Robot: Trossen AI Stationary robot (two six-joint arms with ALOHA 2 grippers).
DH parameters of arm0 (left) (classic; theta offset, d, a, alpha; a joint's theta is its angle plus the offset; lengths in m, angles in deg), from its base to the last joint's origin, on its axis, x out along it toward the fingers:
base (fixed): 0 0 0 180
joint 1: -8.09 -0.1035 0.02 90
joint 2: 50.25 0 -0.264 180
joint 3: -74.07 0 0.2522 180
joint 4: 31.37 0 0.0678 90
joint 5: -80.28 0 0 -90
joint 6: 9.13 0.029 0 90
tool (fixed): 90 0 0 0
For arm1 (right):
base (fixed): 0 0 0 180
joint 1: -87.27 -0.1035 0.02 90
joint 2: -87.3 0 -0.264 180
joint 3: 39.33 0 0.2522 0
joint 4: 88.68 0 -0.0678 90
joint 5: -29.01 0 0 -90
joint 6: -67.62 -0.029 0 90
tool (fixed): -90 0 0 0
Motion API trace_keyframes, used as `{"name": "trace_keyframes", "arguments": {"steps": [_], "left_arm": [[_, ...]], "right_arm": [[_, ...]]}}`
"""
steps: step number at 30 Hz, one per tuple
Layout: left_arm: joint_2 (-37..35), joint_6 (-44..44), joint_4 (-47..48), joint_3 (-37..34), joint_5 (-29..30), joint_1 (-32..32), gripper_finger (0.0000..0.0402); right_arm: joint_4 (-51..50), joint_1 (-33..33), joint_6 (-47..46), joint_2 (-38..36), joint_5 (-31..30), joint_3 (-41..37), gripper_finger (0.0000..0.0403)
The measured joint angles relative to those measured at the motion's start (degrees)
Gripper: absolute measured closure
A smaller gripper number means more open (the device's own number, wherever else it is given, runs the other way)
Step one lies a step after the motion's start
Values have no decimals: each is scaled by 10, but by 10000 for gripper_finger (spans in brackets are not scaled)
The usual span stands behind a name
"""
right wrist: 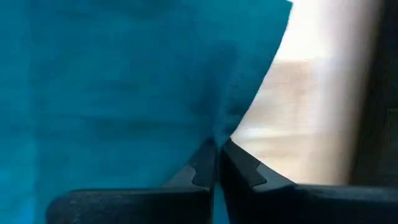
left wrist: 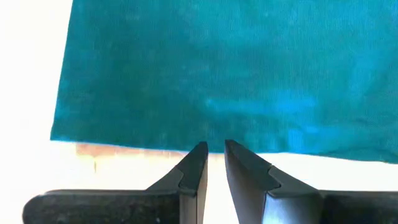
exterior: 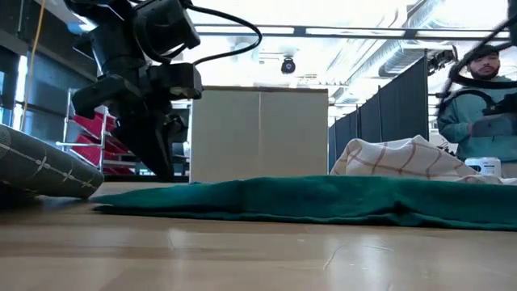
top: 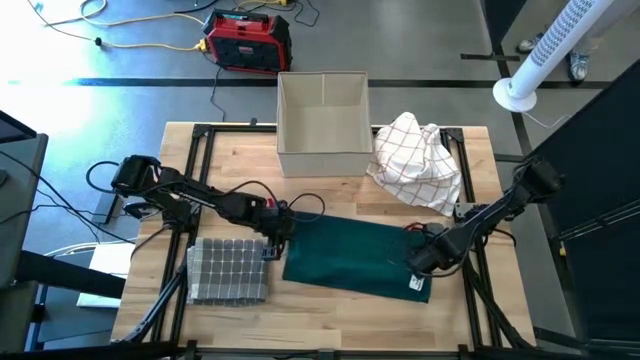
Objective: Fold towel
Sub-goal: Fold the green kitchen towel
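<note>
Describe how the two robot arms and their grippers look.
Both arms are dark, slim and jointed, with black cables looping along them. The left gripper and right gripper each have two black wedge-shaped fingers tapering to narrow tips. A small red spot shows near the left arm's wrist.

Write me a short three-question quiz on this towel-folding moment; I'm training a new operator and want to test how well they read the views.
1. True or false: the right gripper is shut on an edge of the teal towel.
2. What lies left of the teal towel on the table? A) grey folded towel B) red case C) checked cloth
3. Which gripper sits just short of the teal towel's edge, holding nothing?

Key
1. True; the wrist view shows cloth pinched between its fingers.
2. A, the grey folded towel.
3. The left gripper, fingers nearly closed.
</note>
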Motion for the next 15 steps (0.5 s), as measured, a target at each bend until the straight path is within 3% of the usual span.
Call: {"name": "trace_keyframes", "arguments": {"steps": [7, 15], "left_arm": [[3, 7, -47, 0, 1, 16, 355], [89, 8, -116, 3, 0, 14, 355]], "right_arm": [[-139, -10, 9, -67, -39, 87, 402], [-118, 19, 72, -53, -142, 197, 402]]}}
